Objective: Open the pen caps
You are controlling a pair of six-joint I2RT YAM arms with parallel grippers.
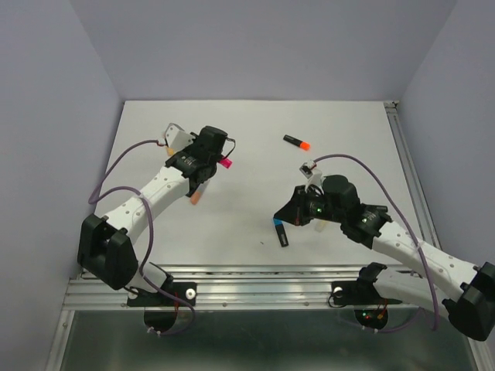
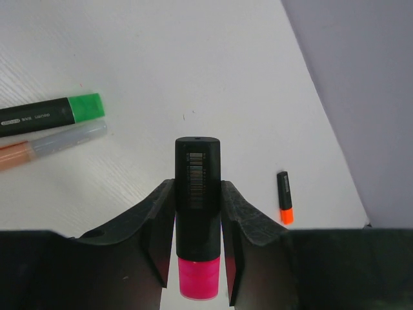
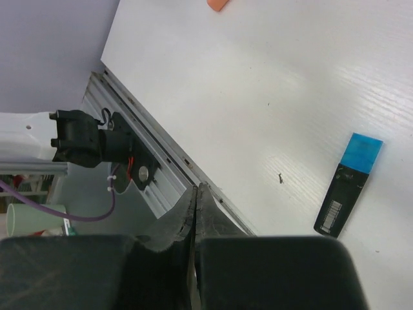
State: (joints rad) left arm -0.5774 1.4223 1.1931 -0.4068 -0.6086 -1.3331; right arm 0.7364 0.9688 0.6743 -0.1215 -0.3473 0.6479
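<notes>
My left gripper [image 2: 197,187] is shut on the black barrel of a highlighter with a pink cap [image 2: 199,278], which sticks out behind the fingers. In the top view this gripper [image 1: 215,161] holds it at the table's left, the pink cap [image 1: 225,162] showing. My right gripper [image 3: 197,191] is shut and empty, its jaws pressed together. It hovers [image 1: 285,216] just beside a black highlighter with a blue cap [image 3: 362,153], which lies on the table [image 1: 278,223]. An orange-capped highlighter [image 1: 296,142] lies at the back centre. A green cap [image 2: 87,107] on a black barrel lies left of my left gripper.
A pastel pen with a greyish cap [image 2: 71,137] and an orange barrel lies next to the green-capped one. An orange pen end [image 1: 196,199] shows under the left arm. The metal rail [image 3: 148,148] runs along the table's front edge below my right gripper. Grey walls enclose the table.
</notes>
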